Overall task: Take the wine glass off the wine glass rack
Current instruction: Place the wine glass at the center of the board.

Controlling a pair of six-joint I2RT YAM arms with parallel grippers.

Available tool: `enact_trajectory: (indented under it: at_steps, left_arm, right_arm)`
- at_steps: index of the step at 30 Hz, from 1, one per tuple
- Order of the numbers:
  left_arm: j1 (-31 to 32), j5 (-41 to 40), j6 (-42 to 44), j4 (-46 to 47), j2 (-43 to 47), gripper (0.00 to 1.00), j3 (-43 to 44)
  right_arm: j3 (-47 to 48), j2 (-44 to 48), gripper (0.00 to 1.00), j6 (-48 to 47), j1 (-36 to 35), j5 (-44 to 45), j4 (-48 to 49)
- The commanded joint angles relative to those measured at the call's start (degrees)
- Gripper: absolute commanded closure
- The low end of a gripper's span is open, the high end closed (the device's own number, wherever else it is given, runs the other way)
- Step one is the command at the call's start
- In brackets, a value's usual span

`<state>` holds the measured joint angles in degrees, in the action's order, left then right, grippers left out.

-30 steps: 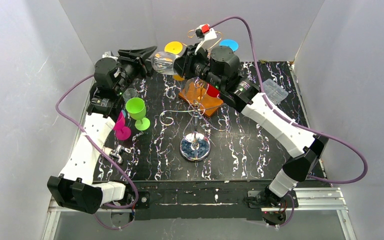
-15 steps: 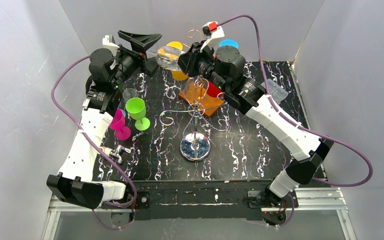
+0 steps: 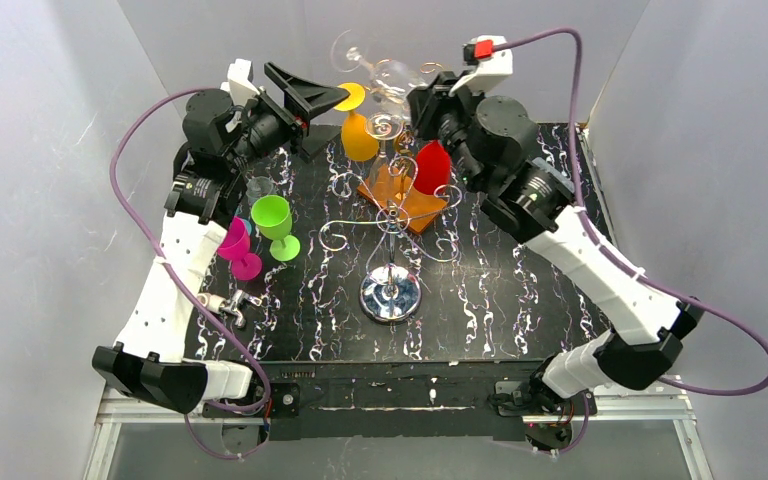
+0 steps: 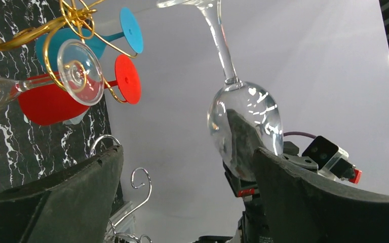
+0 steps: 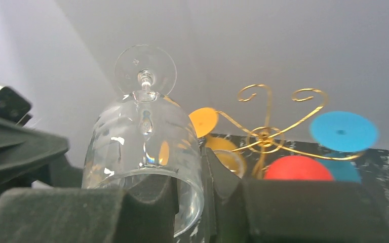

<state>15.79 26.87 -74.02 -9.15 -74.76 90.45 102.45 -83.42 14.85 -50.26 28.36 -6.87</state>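
Observation:
My right gripper [image 3: 415, 95] is shut on the rim of a clear wine glass [image 3: 385, 72], one finger inside the bowl and one outside. In the right wrist view the glass [image 5: 144, 136] points foot-away from the gripper [image 5: 192, 187]. It hangs high at the back, clear of the wine glass rack [image 3: 392, 235], a gold wire tree on an orange square base. My left gripper [image 3: 312, 98] stands open just left of the glass with nothing in it. Seen from the left wrist, the gripper [image 4: 187, 172] gapes wide, the glass [image 4: 245, 121] beyond it, rack scrolls [image 4: 76, 15] top left.
An orange glass [image 3: 359, 135], a red glass [image 3: 432, 165] and another clear one [image 4: 78, 71] hang on the rack. A green glass [image 3: 275, 222], a pink one [image 3: 240, 250] and a small clear cup [image 3: 258, 188] stand at the left. An orange block [image 3: 415, 208] lies under the rack.
My left gripper has opened and let go of the clear glass. The right gripper has carried the glass up and to the right, away from the left gripper.

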Motion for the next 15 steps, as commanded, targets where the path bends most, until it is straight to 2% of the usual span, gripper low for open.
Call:
enact_trajectory:
  at_steps: [1, 9, 15]
  left_arm:
    - [0.5, 5.2, 4.4, -2.1, -0.6, 0.02, 3.4]
    - [0.6, 8.1, 7.1, -3.4, -0.9, 0.02, 3.7]
    - [0.6, 8.1, 10.4, -6.0, 0.0, 0.02, 4.1]
  right_arm:
    - [0.2, 5.6, 0.99, -3.3, -0.1, 11.6, 5.9]
    - [-2.7, 11.6, 0.99, -7.2, -0.1, 23.1, 2.7]
    - [-1.6, 13.2, 0.99, -9.9, -0.1, 30.8, -3.4]
